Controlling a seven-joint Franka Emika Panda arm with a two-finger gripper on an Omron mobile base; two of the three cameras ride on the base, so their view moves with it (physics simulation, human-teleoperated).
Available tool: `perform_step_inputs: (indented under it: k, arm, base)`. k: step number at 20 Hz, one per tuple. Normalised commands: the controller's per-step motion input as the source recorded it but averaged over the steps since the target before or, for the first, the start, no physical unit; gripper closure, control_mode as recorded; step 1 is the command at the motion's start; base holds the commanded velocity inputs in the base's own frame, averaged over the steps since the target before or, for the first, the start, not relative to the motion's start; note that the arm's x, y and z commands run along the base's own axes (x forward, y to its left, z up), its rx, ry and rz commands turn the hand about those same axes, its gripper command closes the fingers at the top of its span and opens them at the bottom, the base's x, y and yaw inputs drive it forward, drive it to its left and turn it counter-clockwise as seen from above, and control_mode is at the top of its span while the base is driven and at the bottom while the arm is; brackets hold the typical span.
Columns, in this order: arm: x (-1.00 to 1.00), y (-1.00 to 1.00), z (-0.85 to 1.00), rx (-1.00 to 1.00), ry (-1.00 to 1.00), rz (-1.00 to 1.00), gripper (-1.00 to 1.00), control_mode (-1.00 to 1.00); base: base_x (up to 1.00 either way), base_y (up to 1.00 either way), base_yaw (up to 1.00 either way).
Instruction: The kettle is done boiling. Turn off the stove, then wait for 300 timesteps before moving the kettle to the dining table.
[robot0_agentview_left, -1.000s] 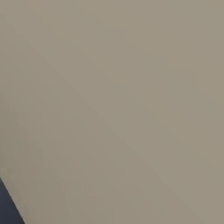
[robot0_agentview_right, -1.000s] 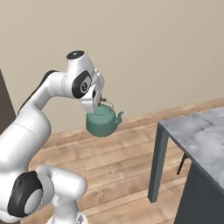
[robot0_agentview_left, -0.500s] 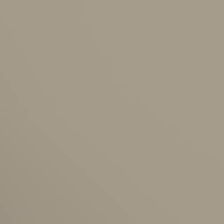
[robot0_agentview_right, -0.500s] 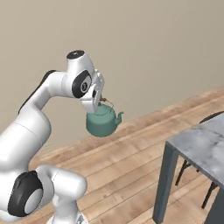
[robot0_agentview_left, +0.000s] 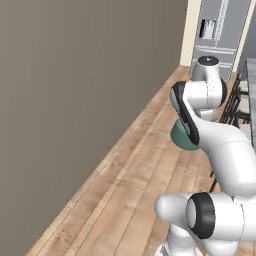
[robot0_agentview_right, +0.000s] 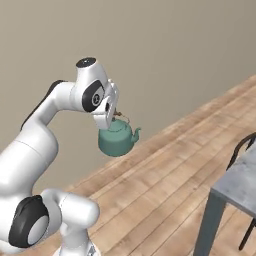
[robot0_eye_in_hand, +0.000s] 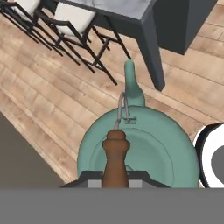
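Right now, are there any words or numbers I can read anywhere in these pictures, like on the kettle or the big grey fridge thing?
None: no readable words, numbers or signs in any view.
The kettle is plain teal, with no label.
The grey fridge-like cabinet has a small white and dark panel; if it carries any text, it is too small and blurred to read.
The dining table is bare marble, unmarked.

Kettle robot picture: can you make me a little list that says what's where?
kettle: teal kettle hangs in the air below the gripper, over the floor
gripper: shut on the kettle's wire handle
spout: points toward the dining table
lid: teal, on the kettle
dining table: grey marble top on a dark leg, nothing set on the corner in sight
chairs: black frames, pale seats, beside the table
floor: light wooden planks
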Motion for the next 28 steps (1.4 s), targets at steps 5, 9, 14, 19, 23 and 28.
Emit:
perform_step_inputs:
  k: [5,9,14,19,23,28]
  arm:
    - [0.0,0.0,0.0,0.0,0.0,0.0,1.0,1.0]
    - [0.0,0.0,0.0,0.0,0.0,0.0,1.0,1.0]
    - [0.0,0.0,0.0,0.0,0.0,0.0,1.0,1.0]
    - [0.0,0.0,0.0,0.0,0.0,0.0,1.0,1.0]
    - [0.0,0.0,0.0,0.0,0.0,0.0,1.0,1.0]
    - [0.0,0.0,0.0,0.0,0.0,0.0,1.0,1.0]
  base:
    - [0.95,0.45,-0.4]
    - [0.91,0.44,-0.41]
    - [0.77,0.43,-0.45]
    - [0.69,0.42,-0.47]
    - [0.68,0.45,-0.48]
    - [0.68,0.42,-0.48]
